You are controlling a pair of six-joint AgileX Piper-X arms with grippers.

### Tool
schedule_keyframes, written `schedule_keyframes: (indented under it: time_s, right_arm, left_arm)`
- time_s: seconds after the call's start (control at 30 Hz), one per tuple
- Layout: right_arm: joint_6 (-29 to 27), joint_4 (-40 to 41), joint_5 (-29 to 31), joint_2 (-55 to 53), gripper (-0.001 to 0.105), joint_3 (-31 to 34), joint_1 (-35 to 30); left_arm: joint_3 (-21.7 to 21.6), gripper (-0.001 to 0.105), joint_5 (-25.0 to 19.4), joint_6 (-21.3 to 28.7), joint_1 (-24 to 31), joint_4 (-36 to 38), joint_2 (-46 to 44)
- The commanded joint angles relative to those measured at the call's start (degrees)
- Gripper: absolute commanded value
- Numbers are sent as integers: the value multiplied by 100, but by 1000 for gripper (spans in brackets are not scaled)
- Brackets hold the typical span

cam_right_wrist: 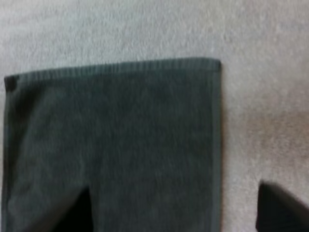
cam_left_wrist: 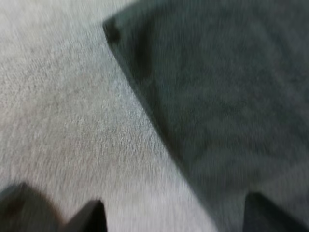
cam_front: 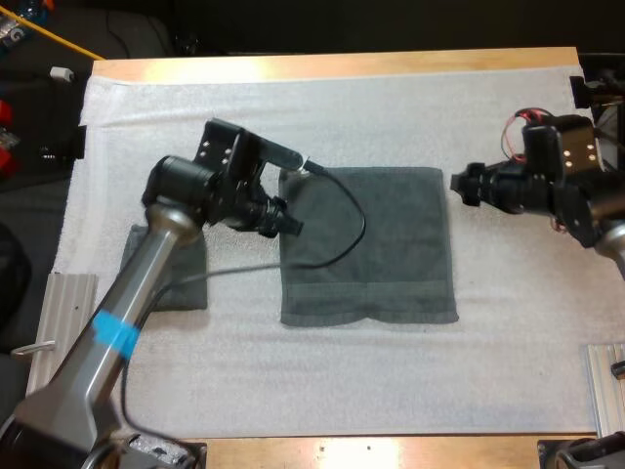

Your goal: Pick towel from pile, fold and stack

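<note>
A dark grey-green towel [cam_front: 369,244] lies flat on the white mat [cam_front: 391,381] at mid-table, spread out unfolded. My left gripper [cam_front: 283,221] hovers at its left edge, open; in the left wrist view one finger stands over the towel [cam_left_wrist: 217,96], the other over bare mat, with the left gripper [cam_left_wrist: 174,220] empty. My right gripper [cam_front: 459,186] hangs off the towel's far right corner, open; one finger [cam_right_wrist: 77,212] stands over the towel [cam_right_wrist: 120,135], the other over bare mat, and the right gripper [cam_right_wrist: 176,212] holds nothing. A second dark towel [cam_front: 186,274], folded, lies under my left arm.
A ribbed metal rail [cam_front: 61,318] lies off the mat's left side and another rail [cam_front: 605,386] off its right side. The mat's near strip in front of the towel is bare. Wooden table edge [cam_front: 342,63] runs along the far side.
</note>
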Motion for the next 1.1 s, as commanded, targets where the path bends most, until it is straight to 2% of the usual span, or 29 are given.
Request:
schedule_keyframes:
  time_s: [0.0,0.27,0.5,0.77,1.07]
  right_arm:
    - [-146,250,-50,-119,67,-19,3]
    - [-175,720,-50,-682,67,400,3]
    - [-133,719,-65,-1346,67,1468,3]
    - [-65,619,-847,-1567,67,2327,3]
    - [756,-564,-993,-1567,67,3459,3]
  left_arm:
    - [88,56,35,-108,9,114,-202]
    - [920,56,207,-442,9,97,-1327]
    - [1611,56,278,-678,9,97,-2223]
    - [2344,56,688,-943,9,60,-2999]
    - [3118,56,1093,-1205,9,-210,-3410]
